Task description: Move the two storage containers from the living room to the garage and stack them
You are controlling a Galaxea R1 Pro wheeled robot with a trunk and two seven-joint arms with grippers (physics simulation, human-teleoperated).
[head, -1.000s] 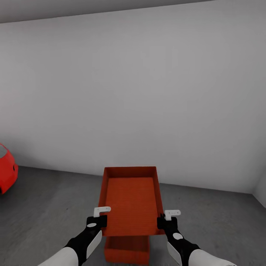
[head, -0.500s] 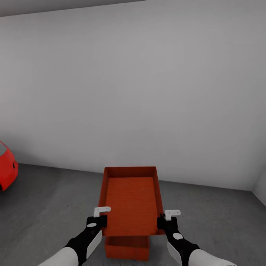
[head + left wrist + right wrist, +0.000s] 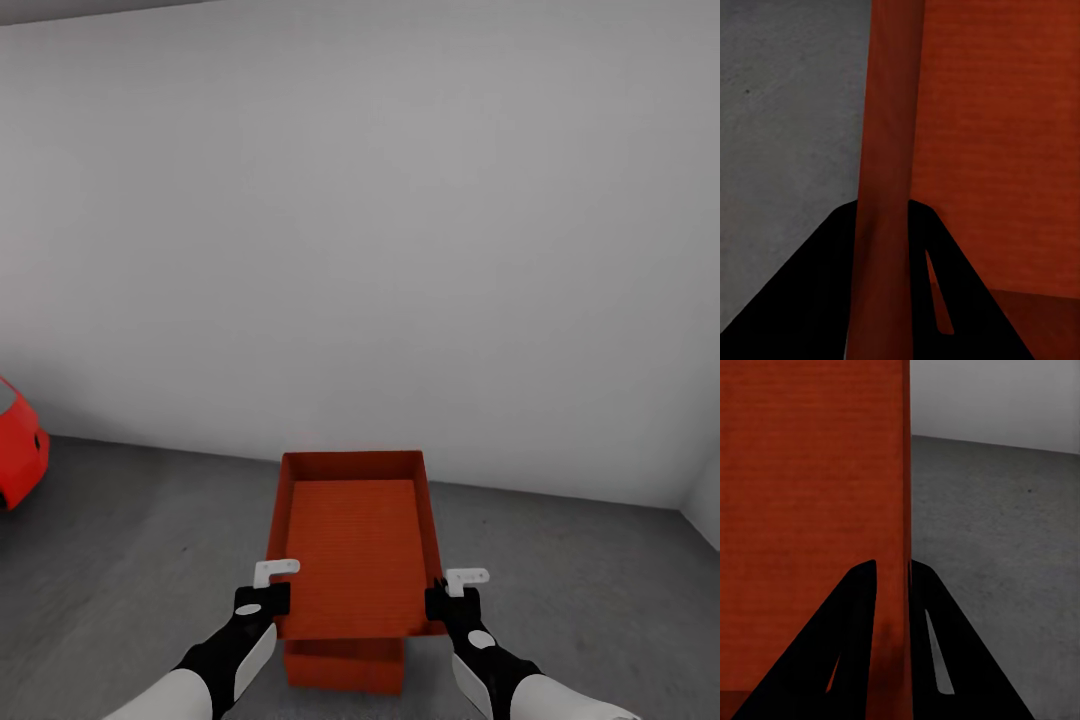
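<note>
Both grippers hold one orange-red storage container (image 3: 350, 545) level over the garage's dark grey floor (image 3: 120, 560). My left gripper (image 3: 268, 600) is shut on its left wall near the front corner, and my right gripper (image 3: 445, 600) is shut on its right wall. In the left wrist view the wall (image 3: 889, 150) runs between the dark fingers (image 3: 832, 285). The right wrist view has the container (image 3: 810, 510) with its wall pinched between the fingers (image 3: 937, 645). Below it, the other storage container (image 3: 345, 668) rests on the floor, mostly hidden by the held one.
A plain pale grey wall (image 3: 360, 250) stands close ahead. The nose of a red car (image 3: 20, 450) shows at the left edge. A side wall (image 3: 705, 515) begins at the far right. Bare concrete lies on both sides of the containers.
The whole picture has shifted a little, so the camera moved: the car sits slightly higher and the lower container higher in view. Both grippers keep the same hold on the upper container.
</note>
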